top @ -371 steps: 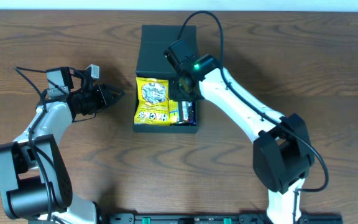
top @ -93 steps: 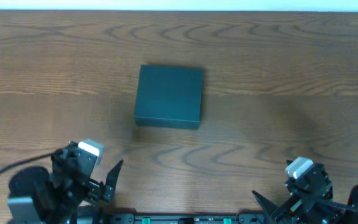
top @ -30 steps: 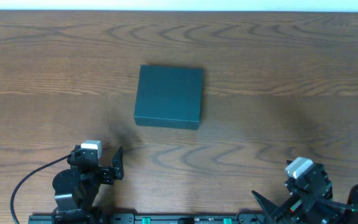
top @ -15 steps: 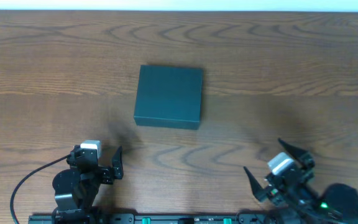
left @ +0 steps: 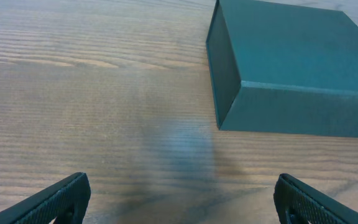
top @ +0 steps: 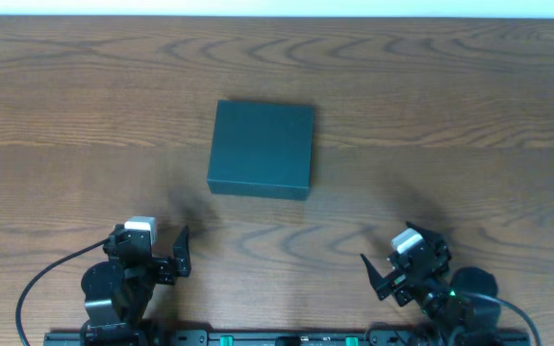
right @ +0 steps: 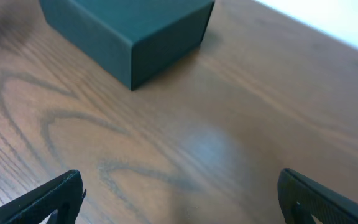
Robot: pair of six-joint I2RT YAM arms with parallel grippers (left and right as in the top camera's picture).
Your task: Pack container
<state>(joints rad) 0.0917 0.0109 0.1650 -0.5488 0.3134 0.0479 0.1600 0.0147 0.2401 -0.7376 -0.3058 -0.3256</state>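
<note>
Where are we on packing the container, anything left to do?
Looks finished: the container sits with lid shut, no loose packets on the table. Nothing in hand: left gripper and right gripper are open, empty, apart from it. Nothing visible is left.

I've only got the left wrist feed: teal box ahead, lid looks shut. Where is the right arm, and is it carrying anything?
Observer: The right gripper is back near the edge where the arms are mounted, to the right of the container and apart from it. Its jaws are open with nothing between them.
Operator: Any packets lying outside my frame?
Observer: Overhead shows none. Only the container lies on the wooden table.
Operator: Is the lid down on the side I can't see?
Observer: The right wrist view shows the container's right side, and the wall meets the flat top with no gap.
</note>
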